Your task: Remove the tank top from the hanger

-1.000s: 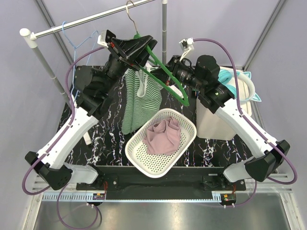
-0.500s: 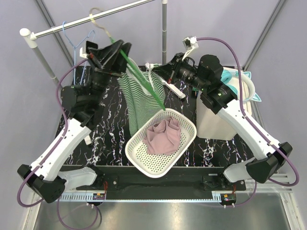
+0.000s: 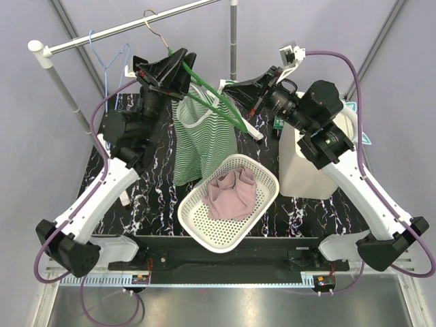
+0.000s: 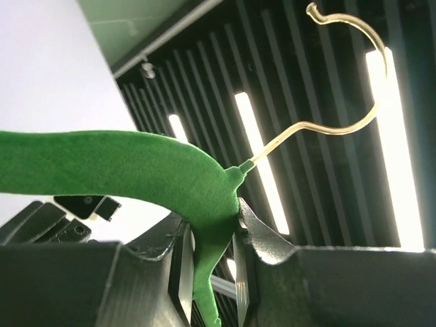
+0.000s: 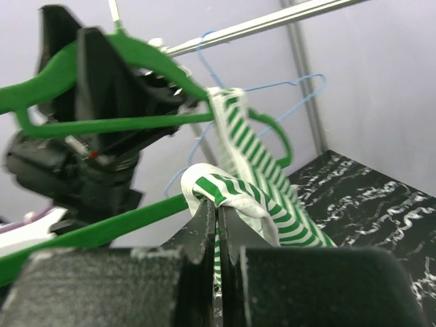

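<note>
A green and white striped tank top [image 3: 204,139] hangs from a green hanger [image 3: 216,103] held in the air above the black table. My left gripper [image 3: 178,66] is shut on the hanger's neck, seen in the left wrist view [image 4: 204,235] below its wire hook [image 4: 347,82]. My right gripper [image 3: 231,85] is shut on the tank top's white-edged strap [image 5: 225,191], pinched thin between its jaws beside the hanger arm [image 5: 102,225]. The rest of the top [image 5: 266,177] trails off to the right there.
A white basket [image 3: 197,221] holding a pink cloth [image 3: 231,194] sits below the top. A metal rail [image 3: 122,28] with a blue wire hanger [image 3: 112,58] runs behind. A white bin [image 3: 303,174] stands at the right.
The left gripper has swung the hanger left and then partly back to the right. The right gripper has pulled back to the right with the strap, and the tank top now hangs spread between the two grippers.
</note>
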You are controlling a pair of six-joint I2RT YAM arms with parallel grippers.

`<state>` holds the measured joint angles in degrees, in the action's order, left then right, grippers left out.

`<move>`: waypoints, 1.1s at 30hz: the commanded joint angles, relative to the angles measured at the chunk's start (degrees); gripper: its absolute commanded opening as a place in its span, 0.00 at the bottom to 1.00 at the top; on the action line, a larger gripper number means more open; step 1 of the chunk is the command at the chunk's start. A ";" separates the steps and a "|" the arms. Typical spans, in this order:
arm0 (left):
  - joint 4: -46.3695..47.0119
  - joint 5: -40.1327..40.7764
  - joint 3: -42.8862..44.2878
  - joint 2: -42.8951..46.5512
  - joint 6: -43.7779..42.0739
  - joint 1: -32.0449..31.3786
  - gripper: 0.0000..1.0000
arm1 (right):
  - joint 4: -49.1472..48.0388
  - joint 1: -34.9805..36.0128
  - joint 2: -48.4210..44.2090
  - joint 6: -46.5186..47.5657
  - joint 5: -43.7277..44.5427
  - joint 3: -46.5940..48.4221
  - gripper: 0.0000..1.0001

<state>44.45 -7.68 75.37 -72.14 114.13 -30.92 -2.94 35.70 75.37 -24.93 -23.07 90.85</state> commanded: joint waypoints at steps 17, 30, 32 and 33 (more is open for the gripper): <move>-34.07 -2.34 9.27 4.46 4.17 -2.04 0.00 | -11.12 5.51 15.84 -10.48 -10.32 -1.66 0.00; -32.14 -2.17 11.82 4.72 3.91 -5.47 0.00 | -5.51 6.84 36.76 -10.66 -2.86 13.38 0.00; -32.23 -1.37 10.33 6.48 3.74 -5.56 0.00 | -5.50 6.40 38.00 -11.28 -3.03 14.62 0.00; -32.14 -1.11 9.88 7.01 3.74 -5.56 0.00 | -5.24 6.31 38.61 -11.20 -3.03 14.88 0.00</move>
<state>9.17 -8.84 84.51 -69.25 114.10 -36.18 -9.04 42.37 112.57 -36.14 -27.66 101.34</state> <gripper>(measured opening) 0.257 0.010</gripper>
